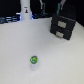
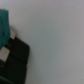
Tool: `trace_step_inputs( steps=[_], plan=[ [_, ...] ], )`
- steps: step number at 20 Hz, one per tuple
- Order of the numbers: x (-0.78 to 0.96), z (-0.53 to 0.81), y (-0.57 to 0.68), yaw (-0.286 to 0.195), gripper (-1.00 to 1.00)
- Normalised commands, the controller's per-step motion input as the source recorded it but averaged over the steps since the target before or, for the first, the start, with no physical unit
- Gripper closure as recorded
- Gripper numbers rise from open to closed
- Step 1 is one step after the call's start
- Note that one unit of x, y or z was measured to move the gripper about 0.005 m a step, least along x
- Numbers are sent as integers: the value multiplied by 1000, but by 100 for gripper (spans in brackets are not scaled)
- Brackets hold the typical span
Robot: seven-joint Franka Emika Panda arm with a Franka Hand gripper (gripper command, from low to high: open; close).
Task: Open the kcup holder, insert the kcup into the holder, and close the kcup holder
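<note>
White and bare over most of its spread, the surface (image 1: 20, 50) fills the exterior view from the near edge up to a dark band at the back. It looks smooth and matte, with a soft light falling across it and faint shading toward the near corners.

Nearest the camera stands the kcup (image 1: 34, 61), a tiny white pod with a round green-and-blue lid facing up. It sits upright on open surface, slightly toward the exterior view's left of centre, with nothing touching it.

Farther back and toward the exterior view's right is the kcup holder (image 1: 63, 26), a black boxy unit set at an angle, its two stacked drawer fronts showing small pale marks. Both fronts look flush with the box, so the drawers appear shut. It is well apart from the kcup.

At the rear, toward the exterior view's left, a tall white bottle-shaped post (image 1: 25, 11) rises against the dark, blurred background, where only a few bluish shapes can be made out.

In the wrist view, pale surface (image 2: 55, 40) takes up most of the picture, with the black kcup holder (image 2: 15, 60) at one edge and a teal shape (image 2: 4, 25) beside it, too blurred to identify. The hand cannot be clearly made out in either view, so whether it is wide or narrow cannot be told.
</note>
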Motion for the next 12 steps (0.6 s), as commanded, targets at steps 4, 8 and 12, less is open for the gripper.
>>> trace_step_inputs(
  steps=[4,8,12],
  plan=[
    [-276,-23,683,-164,-100],
    [-232,-73,689,-159,-100],
    [-184,-166,675,-155,-100]
  ],
)
